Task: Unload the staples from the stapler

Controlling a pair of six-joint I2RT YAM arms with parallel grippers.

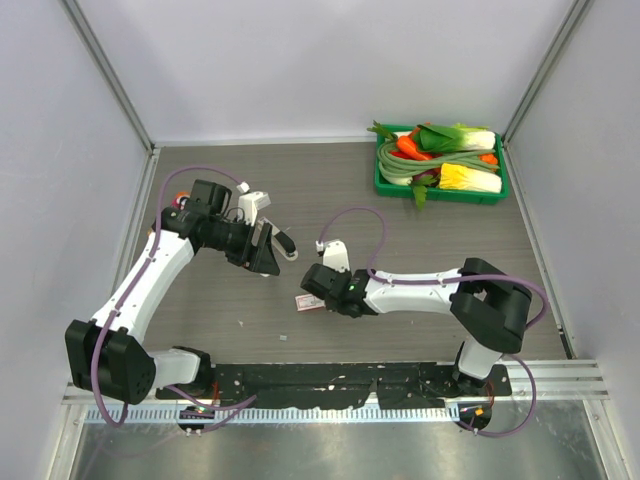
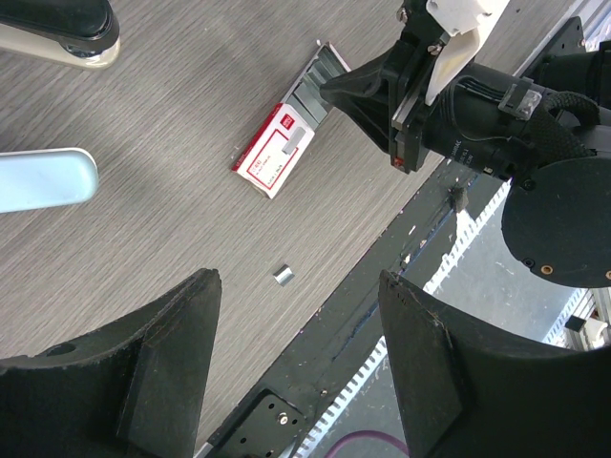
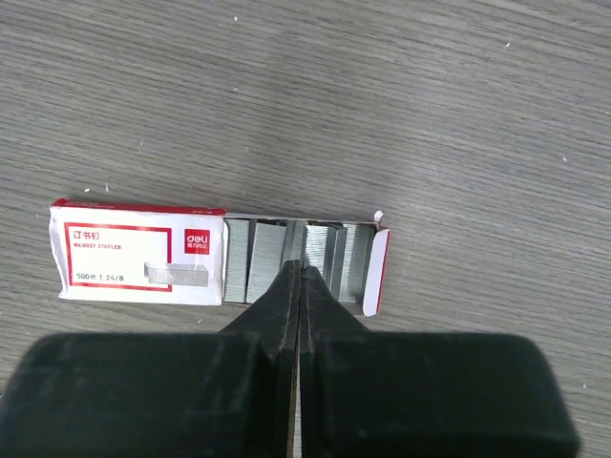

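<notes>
Top external: one stapler [image 1: 288, 243] lies left of centre, partly hidden under the left gripper [image 1: 268, 258], which hangs over it. One red-and-white staple box [image 1: 308, 303] sits lower down, at centre, with the right gripper [image 1: 316, 287] at its right end. One green basket [image 1: 385, 188] of toy vegetables [image 1: 450, 150] stands at the upper right of the table [image 1: 450, 230]. Finger states cannot be read here.

Left wrist: the left gripper [image 2: 298, 281] is spread wide and holds nothing. The stapler [image 2: 48, 179] shows at the upper left in cream and black, with a separate pale blue thing below it. One loose staple strip [image 2: 283, 275] lies on the table below the staple box [image 2: 272, 157]. The box's tray [image 2: 320, 72] is slid out toward the right gripper [image 2: 332, 91].

Right wrist: the right gripper [image 3: 299, 272] is pressed together with no gap, its tips over the staples in the middle of the tray [image 3: 377, 272]. Boxed staples [image 3: 253, 258] lie side by side in the tray; their count is unclear. Whether any is pinched cannot be told. The staple box [image 3: 138, 256] sleeve lies to the left.
</notes>
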